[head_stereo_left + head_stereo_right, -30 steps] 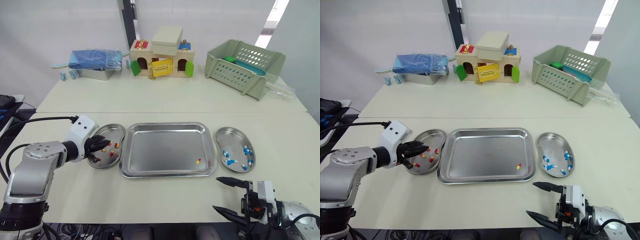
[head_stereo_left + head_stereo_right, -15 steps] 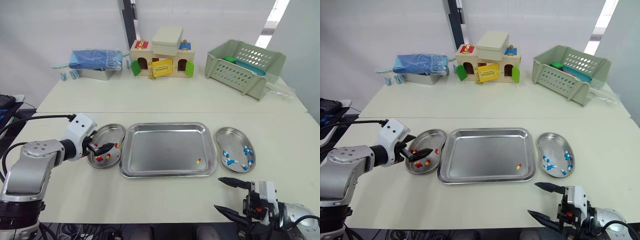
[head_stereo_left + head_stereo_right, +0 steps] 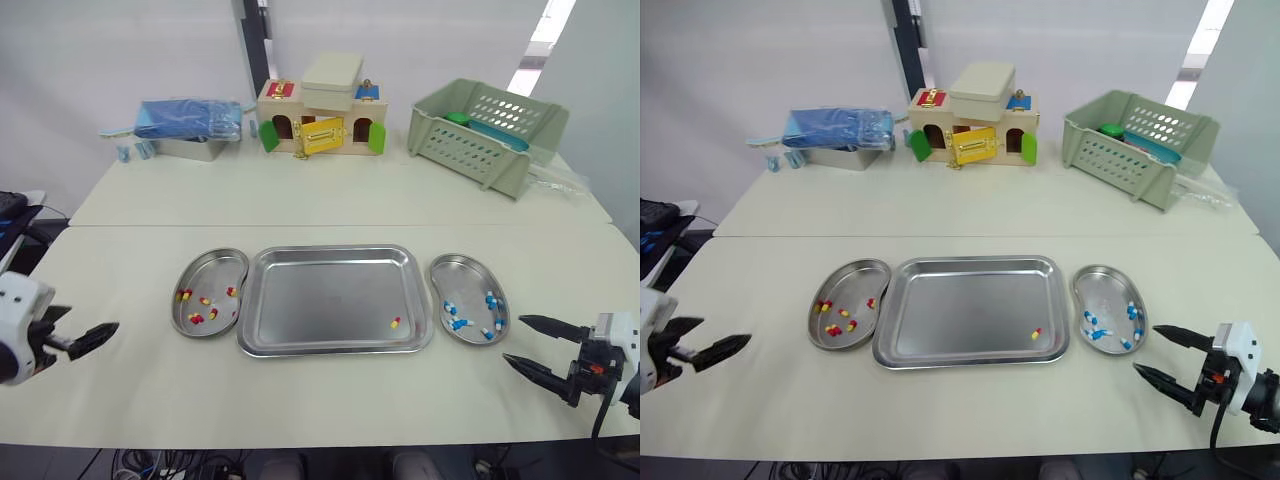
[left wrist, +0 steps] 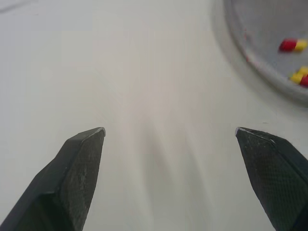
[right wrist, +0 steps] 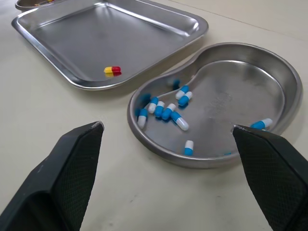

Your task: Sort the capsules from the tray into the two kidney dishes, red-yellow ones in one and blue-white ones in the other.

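Since a second ago my left gripper (image 3: 93, 318) has left the kidney dish it was hovering over and pulled back to the left edge of the table (image 3: 300, 400), and my right gripper (image 3: 512, 339) has swung out from the near edge to the right side.

One red-yellow capsule (image 3: 395, 322) lies alone in the tray (image 3: 335, 250), near its front right corner. The left kidney dish (image 3: 212, 255), just beside the tray on my left, holds several red-yellow capsules (image 3: 197, 318), scattered across its floor. The right kidney dish (image 3: 460, 258), just beside the tray on the other side, holds the blue-white capsules (image 3: 457, 323), most of them bunched toward the tray side.

My left fingers (image 4: 72, 168) are spread wide with nothing between them, over bare table well apart from the left dish; its rim and a few capsules sit off to one side in the left wrist view. My right fingers (image 5: 72, 159) are also spread wide and empty, low over the table and pointing at the right dish from just beyond its outer front edge.

Across the far table stand a wooden toy house (image 3: 320, 120), a pale green basket (image 3: 485, 135) and a blue packet (image 3: 190, 118) resting on a metal box.
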Available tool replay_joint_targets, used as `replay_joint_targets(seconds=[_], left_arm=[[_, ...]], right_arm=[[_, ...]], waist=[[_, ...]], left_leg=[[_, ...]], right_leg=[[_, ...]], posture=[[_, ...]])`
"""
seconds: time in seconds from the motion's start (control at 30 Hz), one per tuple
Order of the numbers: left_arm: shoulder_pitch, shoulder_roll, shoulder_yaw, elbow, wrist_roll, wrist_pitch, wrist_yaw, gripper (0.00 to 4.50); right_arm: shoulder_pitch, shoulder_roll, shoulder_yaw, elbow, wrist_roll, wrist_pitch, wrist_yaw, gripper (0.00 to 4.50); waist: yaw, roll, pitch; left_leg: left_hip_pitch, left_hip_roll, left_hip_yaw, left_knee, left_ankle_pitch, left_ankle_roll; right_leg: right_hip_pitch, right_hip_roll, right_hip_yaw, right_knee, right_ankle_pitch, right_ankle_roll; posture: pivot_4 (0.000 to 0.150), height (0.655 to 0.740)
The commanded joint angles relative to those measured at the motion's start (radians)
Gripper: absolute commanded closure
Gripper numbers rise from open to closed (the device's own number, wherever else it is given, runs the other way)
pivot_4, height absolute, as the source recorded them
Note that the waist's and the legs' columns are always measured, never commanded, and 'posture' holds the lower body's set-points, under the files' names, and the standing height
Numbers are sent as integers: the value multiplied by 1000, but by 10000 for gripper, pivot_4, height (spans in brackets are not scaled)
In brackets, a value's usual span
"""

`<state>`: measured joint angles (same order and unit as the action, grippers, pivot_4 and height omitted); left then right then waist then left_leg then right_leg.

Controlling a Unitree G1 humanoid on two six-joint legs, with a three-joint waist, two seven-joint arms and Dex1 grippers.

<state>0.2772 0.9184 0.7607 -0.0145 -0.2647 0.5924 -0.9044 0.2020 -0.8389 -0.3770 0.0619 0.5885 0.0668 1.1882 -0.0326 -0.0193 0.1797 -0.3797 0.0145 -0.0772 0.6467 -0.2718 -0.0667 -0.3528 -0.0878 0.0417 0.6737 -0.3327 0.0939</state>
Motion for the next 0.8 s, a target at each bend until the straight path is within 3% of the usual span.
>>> replay_joint_targets(seconds=[0.03,0.37,0.8], left_arm=[[62,-14,91,-8,7,-38,21,174],[158,-59,147,7,-12,-69,66,174],[147,-62,122,-19,-43,-62,92,174]], right_arm=[[-72,-49,-46,113,-22,-7,25,0],[-297,-93,0,411,-128,-94,107,0],[-318,-93,-17,443,-150,-110,141,0]], waist=[[2,0,0],[-2,0,0],[-2,0,0]], left_leg=[[0,0,0,0,0,0],[0,0,0,0,0,0],[0,0,0,0,0,0]], right_leg=[[0,0,0,0,0,0],[0,0,0,0,0,0],[0,0,0,0,0,0]], posture=[[1500,7400],[1500,7400],[1500,7400]])
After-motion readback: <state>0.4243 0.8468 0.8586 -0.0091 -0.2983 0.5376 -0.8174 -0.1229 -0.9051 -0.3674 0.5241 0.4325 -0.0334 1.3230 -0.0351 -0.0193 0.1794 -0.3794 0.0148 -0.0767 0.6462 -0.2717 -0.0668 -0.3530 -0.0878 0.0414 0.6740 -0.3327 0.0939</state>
